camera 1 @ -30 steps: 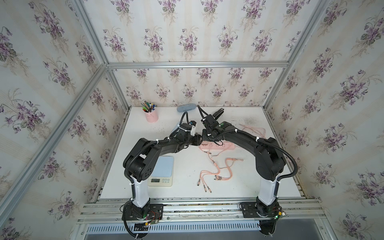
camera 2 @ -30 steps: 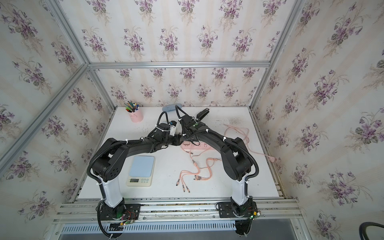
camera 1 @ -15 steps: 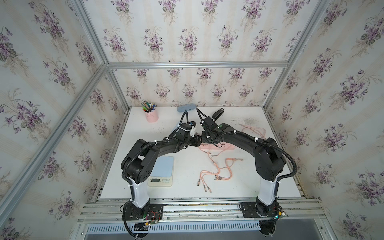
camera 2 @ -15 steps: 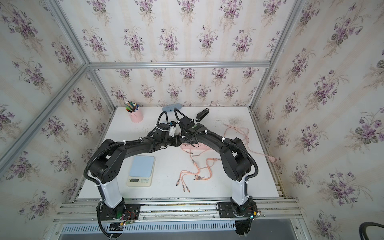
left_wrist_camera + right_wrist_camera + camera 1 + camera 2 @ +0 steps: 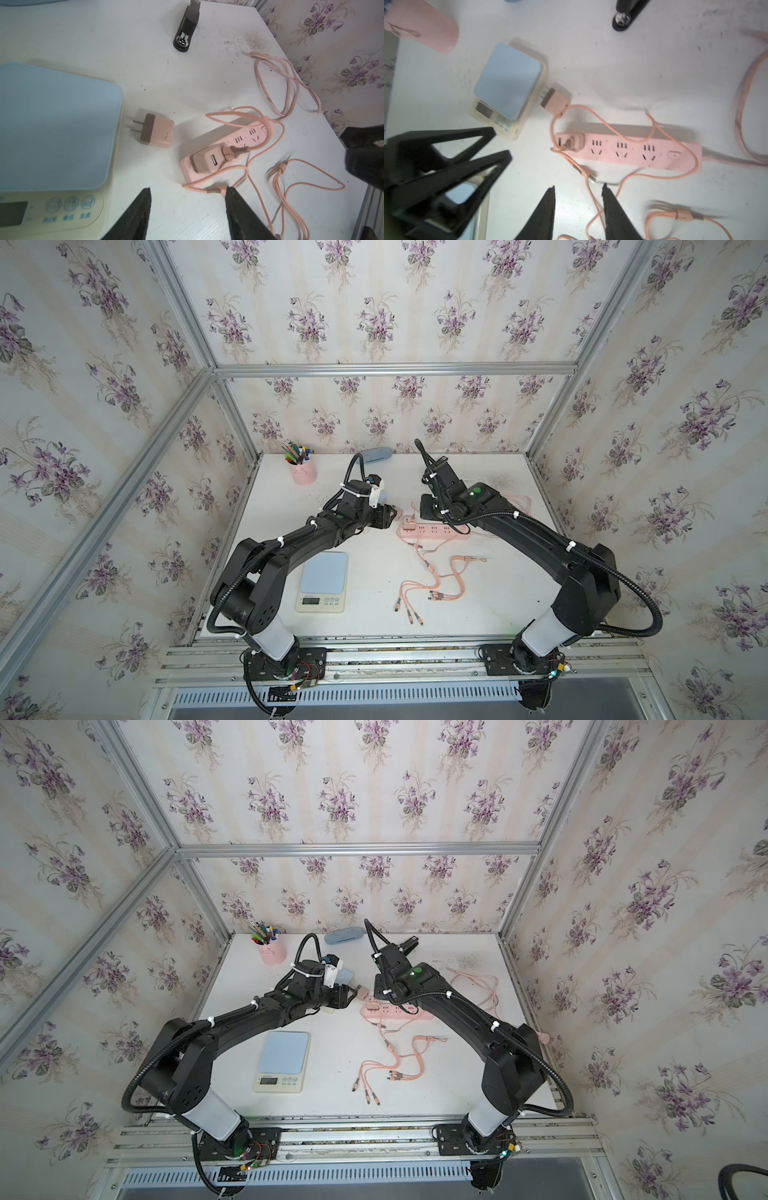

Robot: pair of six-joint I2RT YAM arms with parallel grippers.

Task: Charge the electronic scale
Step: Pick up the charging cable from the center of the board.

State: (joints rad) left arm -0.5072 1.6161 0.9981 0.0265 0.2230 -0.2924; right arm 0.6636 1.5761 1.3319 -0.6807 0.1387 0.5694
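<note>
Left wrist view: scale (image 5: pixel 52 124) near left end effector (image 5: pixel 188 188), untouched.

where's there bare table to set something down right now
Bare: the lane between the scale and the cable ends, and the front right corner beyond those cables. Crowded: around the power strip, with the loose adapter close by.

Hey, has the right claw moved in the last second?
Yes. Against the power strip in both top views, the right claw has shifted toward the robot's right, away from the strip's charger end.
</note>
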